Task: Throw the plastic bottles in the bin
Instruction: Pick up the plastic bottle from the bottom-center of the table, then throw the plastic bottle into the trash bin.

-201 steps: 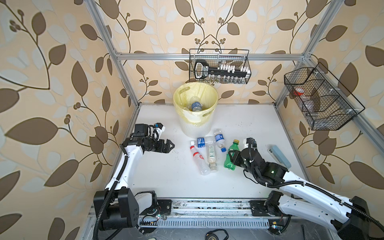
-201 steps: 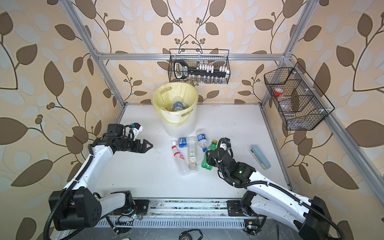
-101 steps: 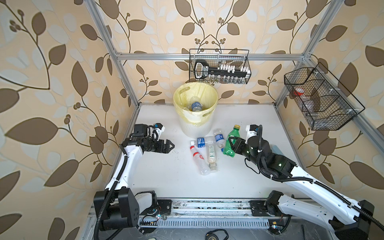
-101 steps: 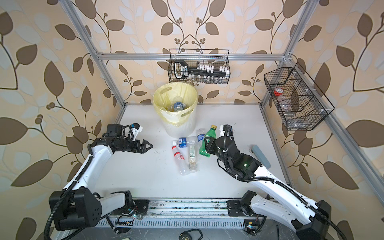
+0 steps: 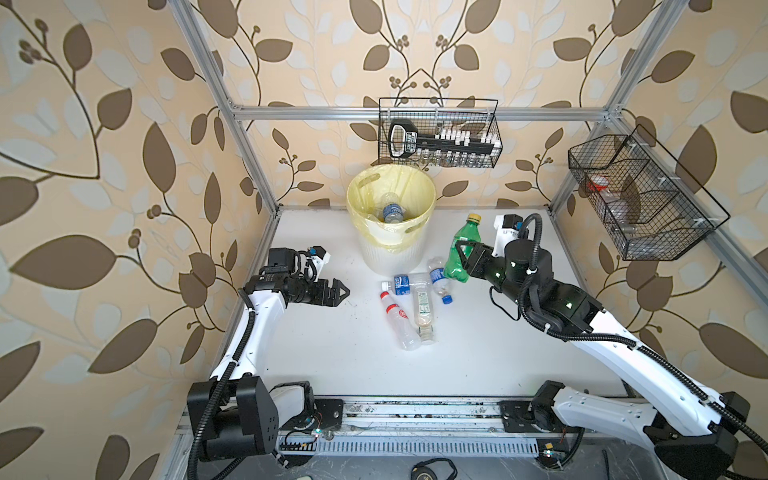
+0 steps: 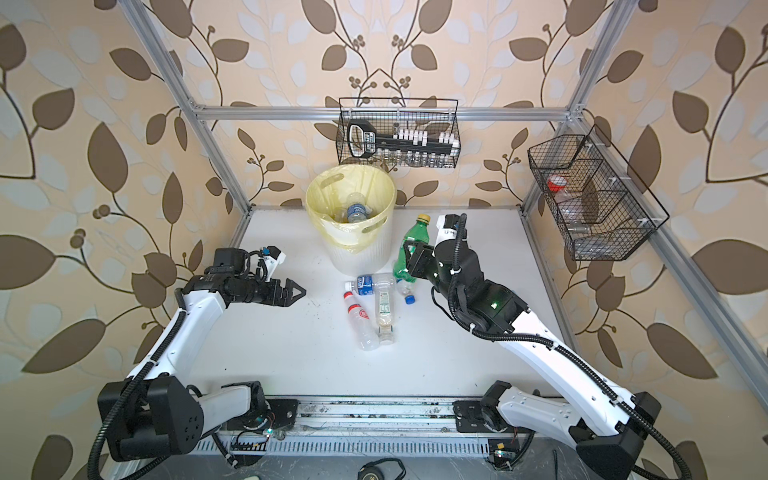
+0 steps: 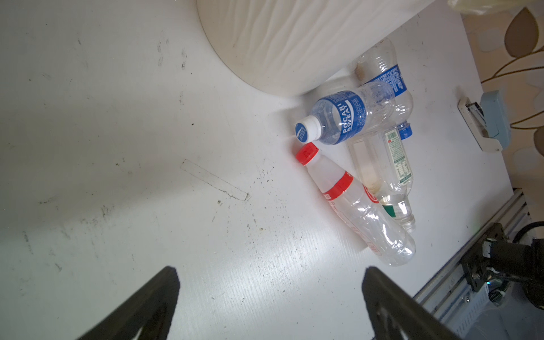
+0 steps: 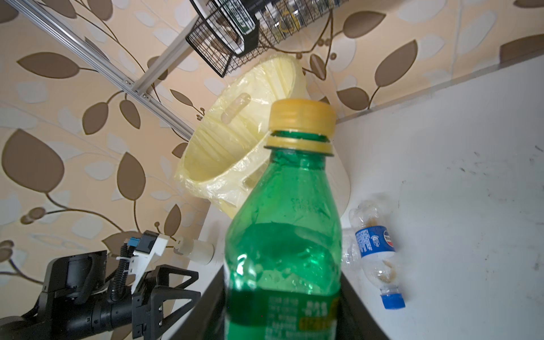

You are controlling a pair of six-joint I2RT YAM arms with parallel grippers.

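Green bottle (image 5: pixel 465 235), yellow-capped, clamped in right end effector (image 5: pixel 462 261), aloft just right of bag-lined bin (image 5: pixel 390 257), left end effector (image 5: pixel 338 291) spread wide, four clear bottles (image 5: pixel 423 307) lying on table (image 5: pixel 332 353).

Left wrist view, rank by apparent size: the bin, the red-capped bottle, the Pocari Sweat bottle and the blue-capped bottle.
1. bin, only partly in frame
2. red-capped bottle
3. Pocari Sweat bottle and blue-capped bottle: too alike to rank, the second partly hidden

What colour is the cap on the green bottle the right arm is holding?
Yellow. The cap on the green bottle shows best in the right wrist view.
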